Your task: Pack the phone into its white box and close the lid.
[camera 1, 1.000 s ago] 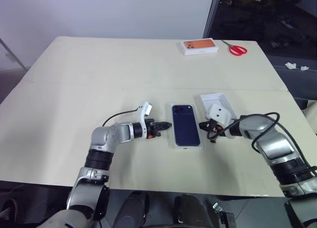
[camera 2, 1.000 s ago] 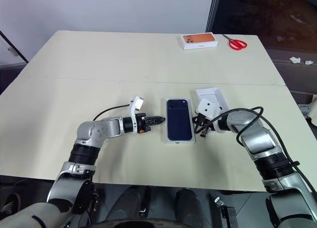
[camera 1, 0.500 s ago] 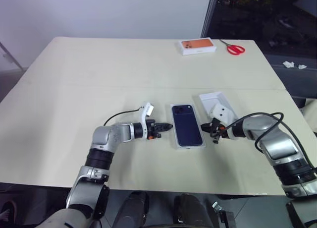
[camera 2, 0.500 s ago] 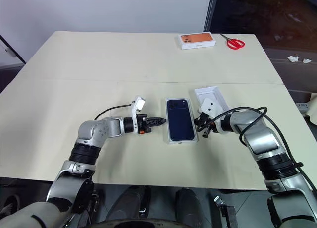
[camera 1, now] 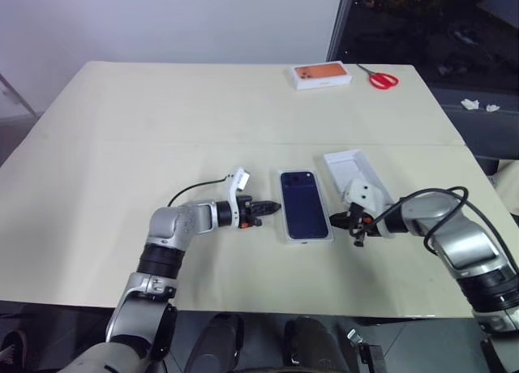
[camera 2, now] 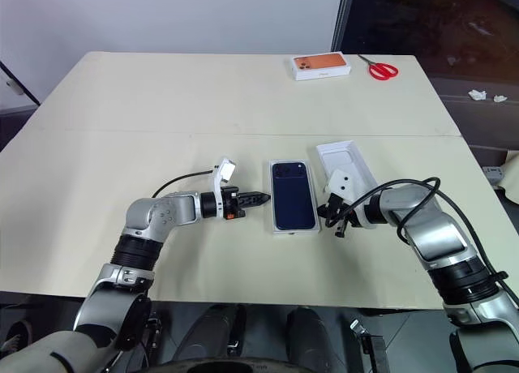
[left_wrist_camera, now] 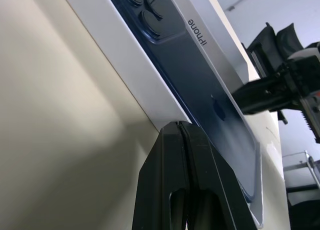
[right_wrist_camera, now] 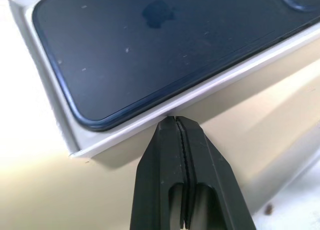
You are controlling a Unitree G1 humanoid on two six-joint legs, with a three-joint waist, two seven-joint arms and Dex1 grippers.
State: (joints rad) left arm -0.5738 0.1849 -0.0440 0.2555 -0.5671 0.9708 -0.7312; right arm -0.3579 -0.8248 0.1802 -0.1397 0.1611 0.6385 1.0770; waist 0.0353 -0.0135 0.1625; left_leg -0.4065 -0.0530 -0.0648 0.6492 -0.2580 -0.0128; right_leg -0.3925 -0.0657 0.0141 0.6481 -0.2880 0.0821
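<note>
The dark blue phone lies in the open white box at the centre of the head view, on the table. The left gripper, jaws clenched on nothing, touches its left edge at centre frame. The right gripper, also clenched empty, sits just beside its lower right edge, with the box's upturned white lid right of centre.

Phone in its box: cut off by the left wrist view's edge at the camera-cluster end; the right wrist view likewise crops its far end. White box underneath is open, with the phone inside it. Left gripper: fingertips at the box's side wall; actual contact cannot be told. Orange-topped box: print too small to read. White scraps beyond the table: too small to identify.
</note>
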